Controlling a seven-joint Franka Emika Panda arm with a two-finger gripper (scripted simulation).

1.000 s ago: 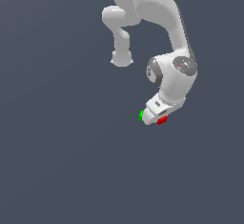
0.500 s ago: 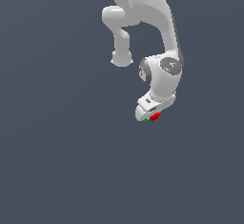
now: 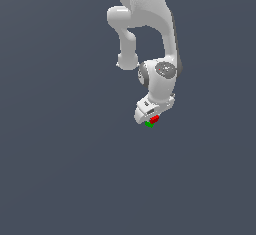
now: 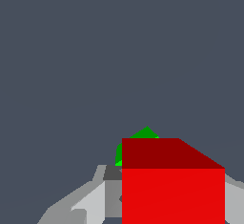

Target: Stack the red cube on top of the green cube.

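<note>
Grey table below; my end effector (image 3: 151, 119) grips the red cube (image 4: 172, 189), green cube (image 4: 143, 137) peeking at its twelve o'clock. Next: centre, lower.

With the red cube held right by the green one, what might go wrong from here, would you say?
1. In the wrist view the red cube hides most of the green cube, so alignment is hard to judge; released off-centre, it may tip off.
2. In the exterior view the gripper sits very close to the green cube; descending, it could knock the cube aside.
</note>
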